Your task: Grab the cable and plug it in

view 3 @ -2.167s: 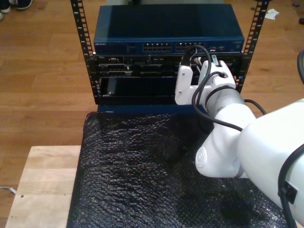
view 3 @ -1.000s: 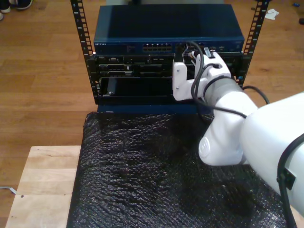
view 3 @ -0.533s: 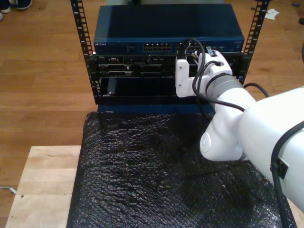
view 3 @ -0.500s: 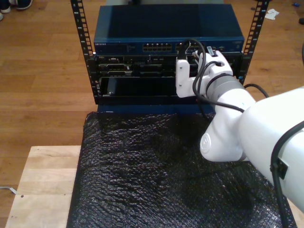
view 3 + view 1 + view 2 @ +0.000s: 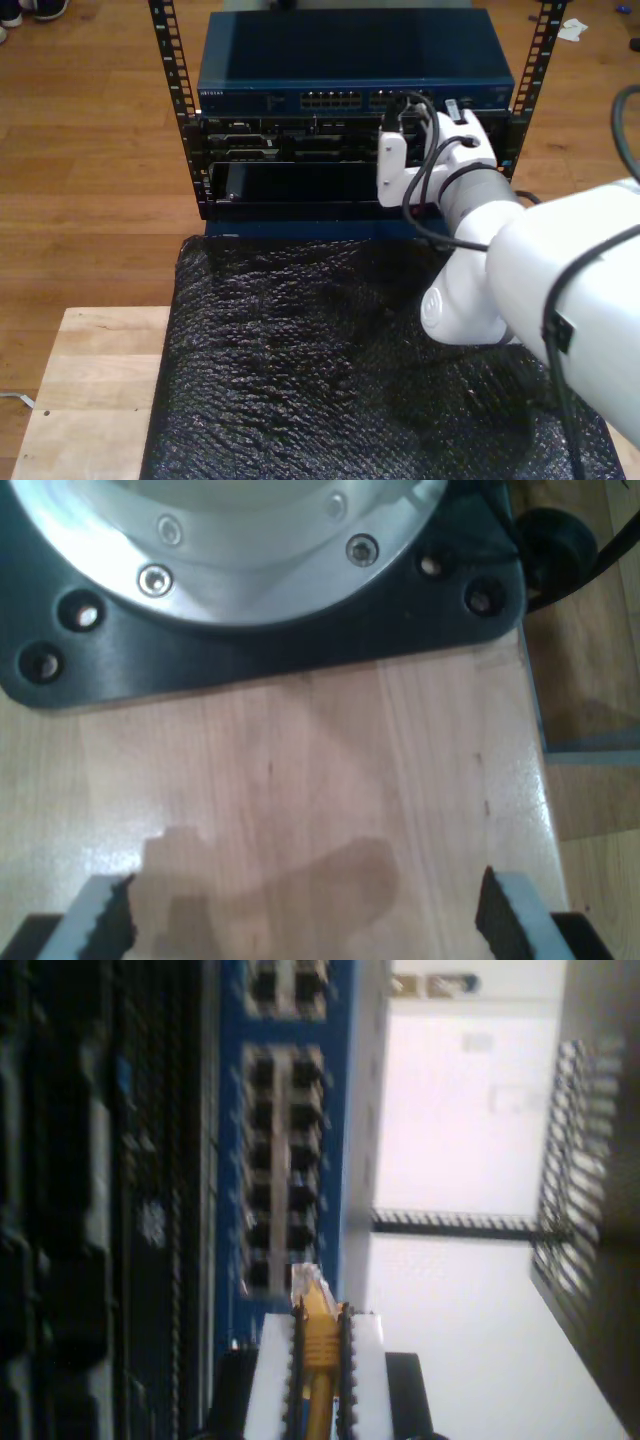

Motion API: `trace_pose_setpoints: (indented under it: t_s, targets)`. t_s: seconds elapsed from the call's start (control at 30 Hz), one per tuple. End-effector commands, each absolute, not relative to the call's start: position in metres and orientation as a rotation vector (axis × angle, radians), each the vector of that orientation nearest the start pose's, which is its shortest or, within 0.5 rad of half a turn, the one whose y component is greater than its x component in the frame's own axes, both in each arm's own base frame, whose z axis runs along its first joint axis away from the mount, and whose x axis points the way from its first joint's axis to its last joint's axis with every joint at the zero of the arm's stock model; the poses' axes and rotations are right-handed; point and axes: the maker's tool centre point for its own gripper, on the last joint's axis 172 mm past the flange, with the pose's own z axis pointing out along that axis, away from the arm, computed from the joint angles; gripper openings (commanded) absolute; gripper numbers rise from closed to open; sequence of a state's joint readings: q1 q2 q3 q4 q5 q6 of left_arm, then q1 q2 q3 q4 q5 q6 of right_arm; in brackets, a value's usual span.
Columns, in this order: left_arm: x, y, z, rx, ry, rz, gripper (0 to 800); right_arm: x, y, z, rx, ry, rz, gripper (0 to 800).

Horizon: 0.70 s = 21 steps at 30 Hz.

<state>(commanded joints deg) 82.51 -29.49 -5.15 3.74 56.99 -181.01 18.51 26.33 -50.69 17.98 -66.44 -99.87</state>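
The second gripper (image 5: 318, 1360) holds the cable (image 5: 318, 1345) between its fingers (image 5: 268, 1380), pinched just behind the clear plug (image 5: 308, 1282). The plug's tip is right at the end of a block of ports (image 5: 283, 1160) on the blue switch (image 5: 232, 1140); whether it sits inside a port cannot be told. In the exterior view this gripper (image 5: 412, 150) reaches from the white arm (image 5: 540, 270) on the exterior view's right up to the switch (image 5: 355, 75), which sits at the top of a rack (image 5: 175, 100) standing on a wood floor (image 5: 90, 150). Black arm cables (image 5: 428, 175) loop around the wrist. In front of the rack a black bubble sheet (image 5: 300, 370) covers most of the bench (image 5: 90, 390).

The first gripper (image 5: 305, 915) hangs over bare wood bench (image 5: 320, 780) with its fingers (image 5: 500, 910) spread wide and nothing between them. A black base plate (image 5: 250, 645) with a metal flange (image 5: 240, 540) lies beyond it.
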Motion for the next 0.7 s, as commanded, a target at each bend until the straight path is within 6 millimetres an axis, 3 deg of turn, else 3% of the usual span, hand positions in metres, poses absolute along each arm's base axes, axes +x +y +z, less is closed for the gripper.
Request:
trace_pose_setpoints:
  t_s: [0.17, 0.43, 0.53, 0.7]
  targets:
    - [0.005, 0.134, 0.026, -2.235, 2.623, -0.382, 800, 0.643, 0.120, 0.303, 1.149, 1.227, 1.213, 0]
    - [0.005, 0.134, 0.026, -2.235, 2.623, -0.382, 800, 0.643, 0.120, 0.302, 1.148, 1.226, 1.211, 0]
    - [0.005, 0.134, 0.026, -2.235, 2.623, -0.382, 800, 0.644, 0.119, 0.289, 1.159, 1.231, 1.197, 0]
    - [0.005, 0.134, 0.026, -2.235, 2.623, -0.382, 800, 0.645, 0.109, 0.285, 1.190, 1.177, 1.179, 0]
